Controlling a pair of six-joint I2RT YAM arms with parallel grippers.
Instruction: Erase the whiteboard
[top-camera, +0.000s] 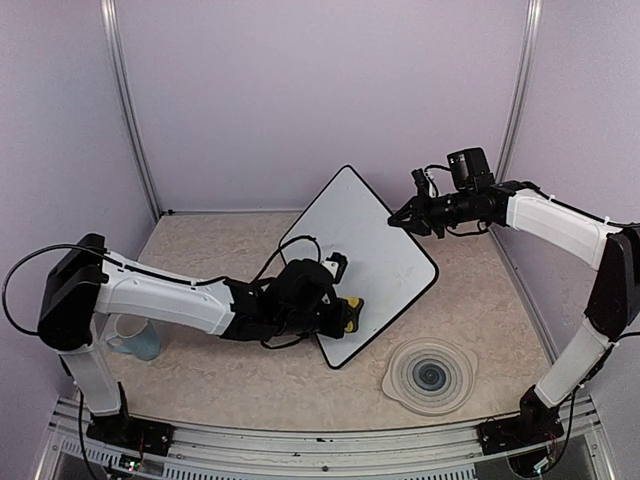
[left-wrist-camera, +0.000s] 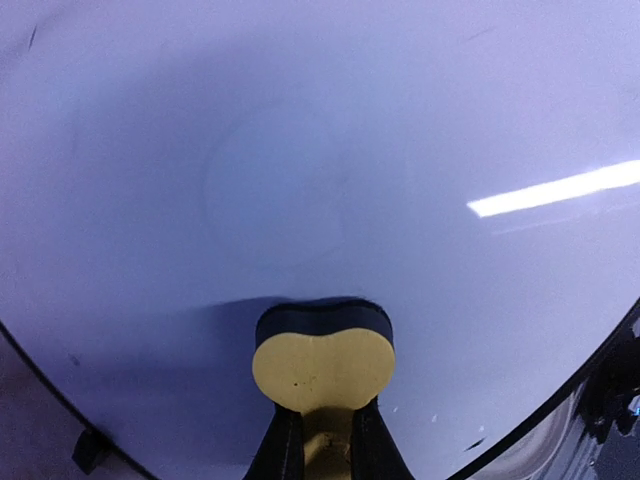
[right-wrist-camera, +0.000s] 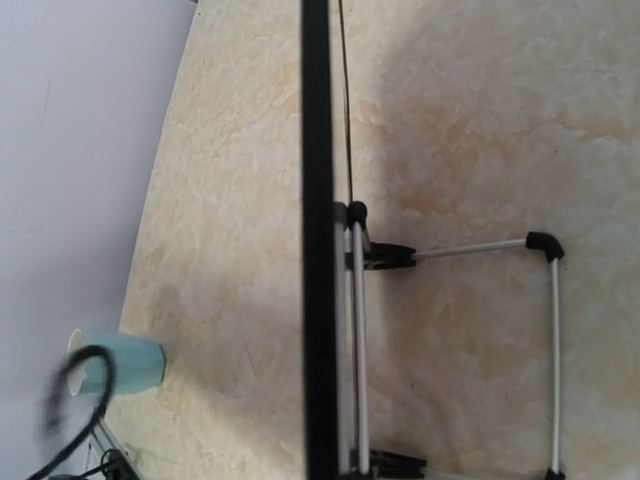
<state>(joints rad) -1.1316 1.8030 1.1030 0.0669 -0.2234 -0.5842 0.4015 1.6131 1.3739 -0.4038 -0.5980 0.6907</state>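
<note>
Whiteboard (top-camera: 370, 240): mid-table, propped on its stand (right-wrist-camera: 470, 249), face apparently blank.
Right gripper (top-camera: 408, 216): at the board's far-right edge; whether it grips it, cannot tell.
Left gripper (top-camera: 338, 312): clamped on the eraser; the nearer arm.
Eraser (left-wrist-camera: 322, 365): pressed on the near corner; the board's face stretches far-right from it.

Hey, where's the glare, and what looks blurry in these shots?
Left wrist view: a bright glare streak on the whiteboard, and a dark shadow spreading from the eraser. Right wrist view: the near cable is blurred, the cup slightly soft. Top view: evenly lit, no glare.
</note>
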